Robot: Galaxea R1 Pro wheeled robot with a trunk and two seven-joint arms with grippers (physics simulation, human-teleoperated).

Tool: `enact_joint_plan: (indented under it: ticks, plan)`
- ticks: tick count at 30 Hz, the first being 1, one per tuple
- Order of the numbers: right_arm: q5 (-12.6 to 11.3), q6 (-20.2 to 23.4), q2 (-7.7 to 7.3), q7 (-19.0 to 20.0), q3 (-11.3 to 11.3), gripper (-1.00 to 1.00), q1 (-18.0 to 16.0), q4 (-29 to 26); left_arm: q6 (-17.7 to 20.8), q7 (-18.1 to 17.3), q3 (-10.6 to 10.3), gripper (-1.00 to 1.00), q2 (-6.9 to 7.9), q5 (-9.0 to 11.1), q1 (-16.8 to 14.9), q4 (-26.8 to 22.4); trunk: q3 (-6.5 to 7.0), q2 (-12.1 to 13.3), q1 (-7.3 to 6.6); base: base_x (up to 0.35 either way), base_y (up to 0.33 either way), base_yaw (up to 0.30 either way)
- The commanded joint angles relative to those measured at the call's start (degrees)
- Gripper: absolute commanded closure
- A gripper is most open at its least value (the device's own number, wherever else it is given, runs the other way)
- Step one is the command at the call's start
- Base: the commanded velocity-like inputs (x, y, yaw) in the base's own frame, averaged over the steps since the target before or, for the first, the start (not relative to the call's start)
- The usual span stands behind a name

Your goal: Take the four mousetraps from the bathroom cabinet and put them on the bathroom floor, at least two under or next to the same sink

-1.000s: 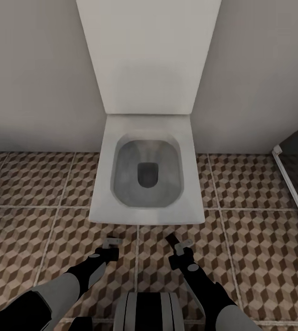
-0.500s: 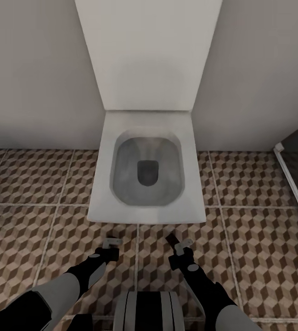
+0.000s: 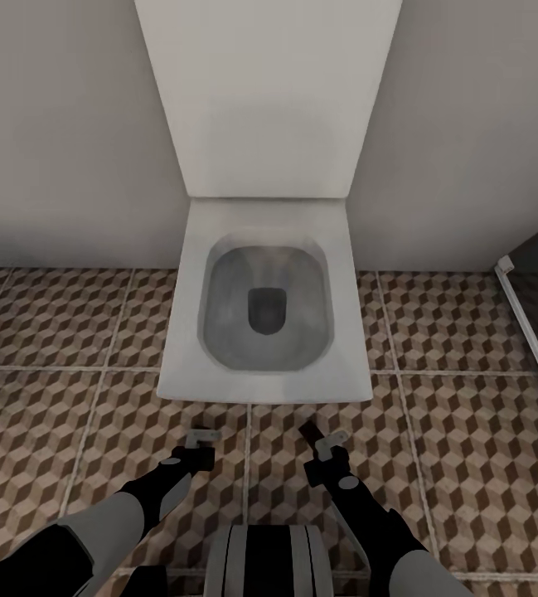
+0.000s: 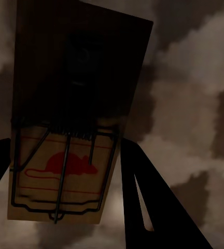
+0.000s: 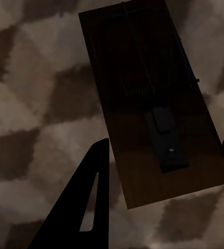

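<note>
Cube-patterned bathroom floor (image 3: 45, 431) fronts one toilet (image 3: 260, 332) at 12 o'clock; two grippers, left (image 3: 205, 445) and right (image 3: 318, 444), jaws each clamping one of two mousetraps (image 4: 65, 171) (image 5: 153, 119).

We are in a home bathroom: a white square toilet (image 3: 264, 307) with its lid (image 3: 267, 99) raised stands against a plain pale wall (image 3: 61, 133) right in front of us. The bathroom floor (image 3: 467, 414) is laid with large tiles printed in a brown, beige and white cube pattern with pale grout lines. At the right edge a white frame (image 3: 530, 336) borders a darker area, perhaps a shower enclosure, though we cannot tell.
</note>
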Motion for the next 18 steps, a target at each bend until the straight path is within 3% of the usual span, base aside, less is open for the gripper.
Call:
enact_joint_plan:
  ticks: [1,18]
  plan:
    - [0.5,0.5,-0.03,-0.3,0.2,1.0,0.0,-0.1,0.0,0.5,-0.5,1.0,0.01,0.3,0.0,-0.1,-0.03,0.0,-0.01,0.0,0.0,0.0]
    - [0.5,0.5,-0.04,-0.3,0.2,1.0,0.0,-0.1,0.0,0.5,-0.5,1.0,0.05,0.3,0.0,-0.1,-0.03,0.0,-0.01,0.0,0.0,0.0]
